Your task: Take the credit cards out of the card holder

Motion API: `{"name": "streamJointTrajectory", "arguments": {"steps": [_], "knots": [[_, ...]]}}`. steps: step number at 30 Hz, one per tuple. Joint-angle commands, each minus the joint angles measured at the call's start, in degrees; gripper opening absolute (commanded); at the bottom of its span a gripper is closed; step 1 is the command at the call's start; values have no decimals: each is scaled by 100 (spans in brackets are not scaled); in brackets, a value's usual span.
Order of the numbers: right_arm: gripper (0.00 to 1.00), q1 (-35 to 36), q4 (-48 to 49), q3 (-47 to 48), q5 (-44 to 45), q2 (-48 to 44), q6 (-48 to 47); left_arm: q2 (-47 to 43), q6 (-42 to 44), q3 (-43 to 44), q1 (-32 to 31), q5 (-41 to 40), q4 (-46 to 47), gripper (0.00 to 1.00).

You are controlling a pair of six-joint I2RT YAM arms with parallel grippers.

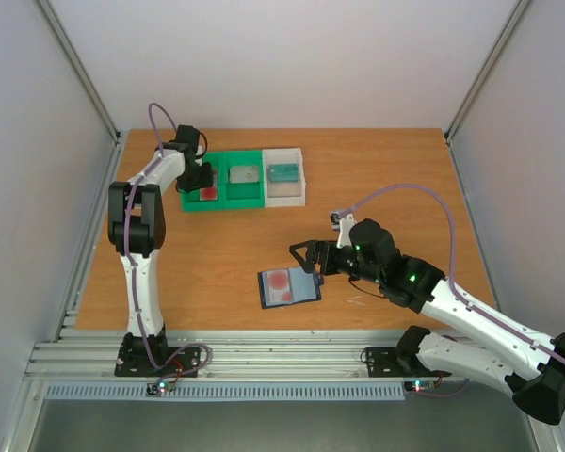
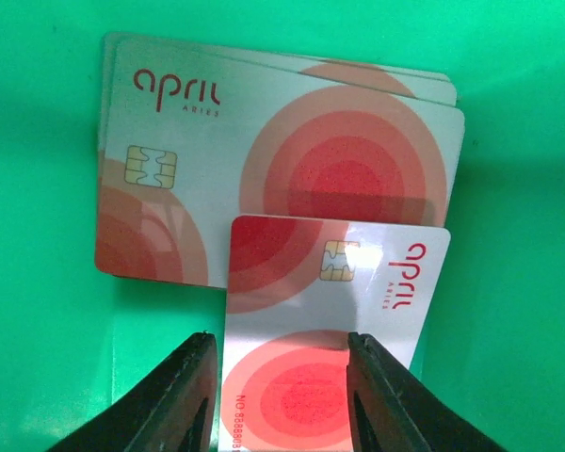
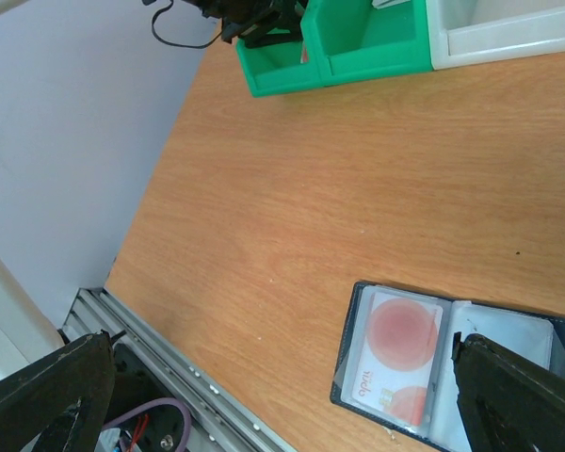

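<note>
The card holder (image 1: 289, 286) lies open on the table, and one credit card (image 1: 281, 280) shows inside its left pocket. In the right wrist view the card holder (image 3: 457, 363) and that card (image 3: 395, 353) sit at the lower right. My right gripper (image 1: 306, 258) hovers open just beyond the holder's far right corner, with nothing between its fingers. My left gripper (image 2: 282, 386) is down in the green tray (image 2: 38, 235). Its jaws stand apart over a loose credit card (image 2: 330, 301), which rests partly on a stack of cards (image 2: 264, 141).
The green tray (image 1: 228, 196) stands at the back left, with a white tray (image 1: 284, 196) joined on its right; each holds small items. The aluminium rail (image 1: 264, 358) runs along the near edge. Grey walls close in both sides.
</note>
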Motion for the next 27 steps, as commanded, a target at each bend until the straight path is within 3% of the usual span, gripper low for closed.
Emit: {"name": "streamJointTrajectory", "arguments": {"steps": [1, 8, 21, 27], "knots": [[98, 22, -128, 128, 136, -134, -73, 168, -48, 167, 1, 22, 87, 41], [99, 17, -177, 123, 146, -205, -66, 164, -98, 134, -8, 232, 38, 45], [99, 25, -199, 88, 191, -270, -72, 21, -300, 71, -8, 991, 95, 44], [99, 23, -206, 86, 204, -273, -73, -52, -262, 40, -8, 829, 168, 42]]}}
